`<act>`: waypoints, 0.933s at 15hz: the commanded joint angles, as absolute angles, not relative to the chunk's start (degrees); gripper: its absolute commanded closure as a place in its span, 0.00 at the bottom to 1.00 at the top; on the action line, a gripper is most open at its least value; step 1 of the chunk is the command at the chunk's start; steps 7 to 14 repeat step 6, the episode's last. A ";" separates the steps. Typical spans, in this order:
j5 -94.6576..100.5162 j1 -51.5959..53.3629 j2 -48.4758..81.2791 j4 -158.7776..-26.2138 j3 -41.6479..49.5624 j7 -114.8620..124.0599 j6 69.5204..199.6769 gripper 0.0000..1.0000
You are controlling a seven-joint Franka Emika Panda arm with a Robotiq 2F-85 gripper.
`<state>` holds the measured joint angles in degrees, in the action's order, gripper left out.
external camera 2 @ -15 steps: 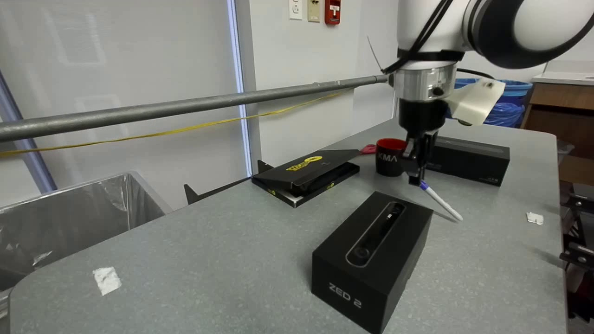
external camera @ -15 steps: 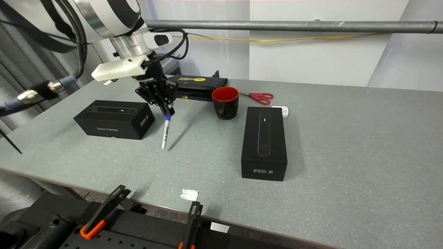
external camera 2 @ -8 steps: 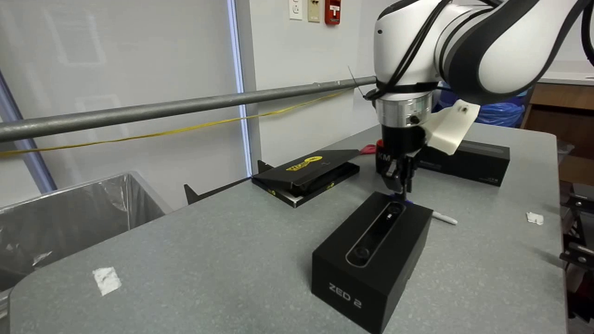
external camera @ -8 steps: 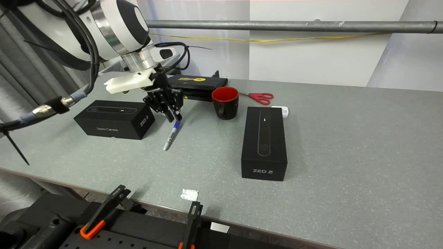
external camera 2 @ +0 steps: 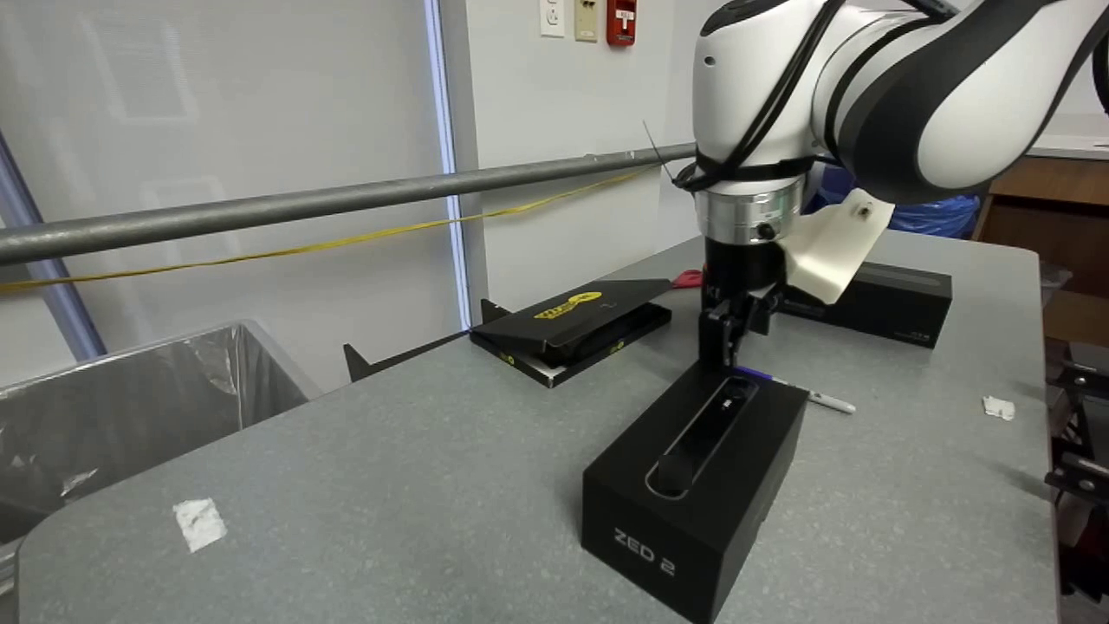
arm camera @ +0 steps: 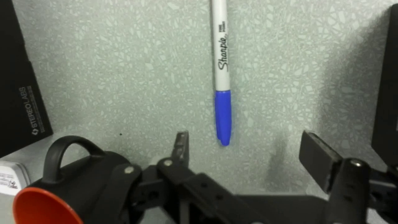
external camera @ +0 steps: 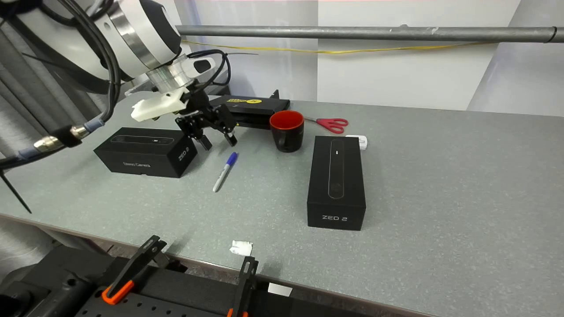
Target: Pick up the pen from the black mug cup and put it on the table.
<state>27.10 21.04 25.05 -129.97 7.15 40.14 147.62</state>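
The pen (external camera: 225, 171), white with a blue cap, lies flat on the grey speckled table (external camera: 440, 176). My gripper (external camera: 218, 141) stands open above the cap end, clear of the pen. In the wrist view the pen's blue cap (arm camera: 223, 118) points toward the gap of my gripper (arm camera: 245, 138), and nothing is between the fingers. The black mug cup (external camera: 287, 137) stands upright beside the gripper, its red inside visible and no pen in it. In an exterior view the black box partly covers the pen (external camera 2: 832, 402), and the arm hides most of the mug.
A black box (external camera: 145, 152) lies close beside the gripper. Another black box (external camera: 337, 180) stands past the mug. Behind are a flat black case (external camera: 253, 105), red scissors (external camera: 332, 124) and a small white object (external camera: 362, 141). A paper scrap (external camera: 241, 248) lies near the front edge.
A second ago the pen hung slanted from the shut gripper. It has come down flat on the table, the fingers have opened wide, and the gripper has backed slightly away from it.
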 commanded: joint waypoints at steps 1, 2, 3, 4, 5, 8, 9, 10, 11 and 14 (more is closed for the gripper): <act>29.43 21.91 25.60 -128.95 8.12 43.87 148.43 0.00; 29.20 21.77 25.47 -128.79 7.96 43.96 147.87 0.00; 27.70 20.63 25.02 -129.62 6.76 41.58 147.45 0.00; 27.70 20.63 25.02 -129.48 6.77 41.75 147.45 0.00; 27.70 20.63 25.02 -129.38 6.77 41.82 147.45 0.00; 27.70 20.63 25.02 -129.35 6.78 41.85 147.45 0.00; 27.70 20.63 25.02 -129.35 6.78 41.85 147.45 0.00; 27.70 20.63 25.02 -129.35 6.78 41.85 147.45 0.00; 27.70 20.63 25.02 -129.35 6.78 41.85 147.45 0.00; 27.70 20.63 25.02 -129.35 6.78 41.85 147.45 0.00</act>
